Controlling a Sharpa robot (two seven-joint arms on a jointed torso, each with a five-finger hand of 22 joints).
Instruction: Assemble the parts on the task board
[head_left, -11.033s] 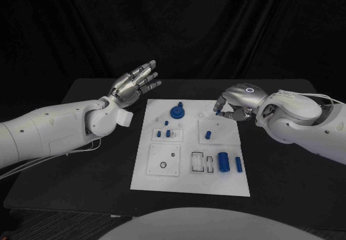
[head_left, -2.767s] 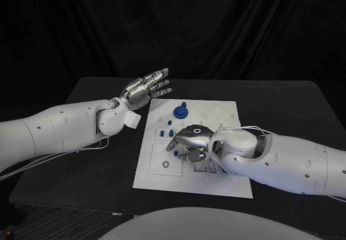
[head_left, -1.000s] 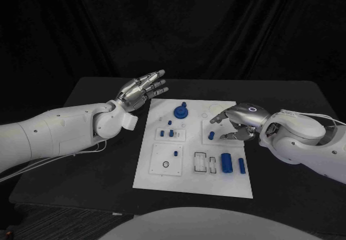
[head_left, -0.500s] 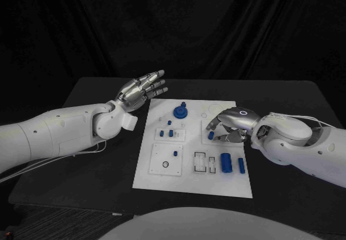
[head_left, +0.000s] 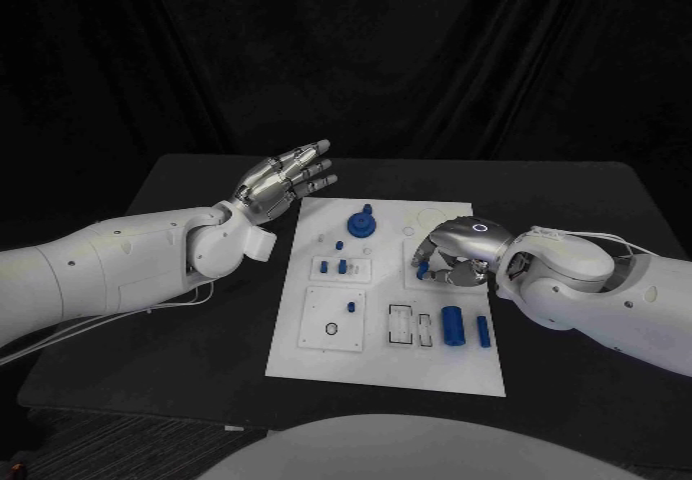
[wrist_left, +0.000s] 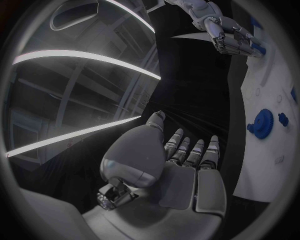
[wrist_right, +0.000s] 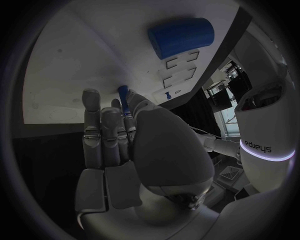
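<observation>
Parts lie blue on the white task board (head_left: 378, 375) mid-tabletop. Left hand (head_left: 281, 179) hovers off its far left corner, fingers wide, holding nothing. Right hand (head_left: 459, 252) pinches a small blue peg (wrist_right: 123, 93) over the board's right square.

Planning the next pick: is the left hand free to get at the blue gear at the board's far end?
Probably yes. The left hand is open, raised beside the board's far left corner, and nothing lies between it and the gear; the right hand works further right.
</observation>
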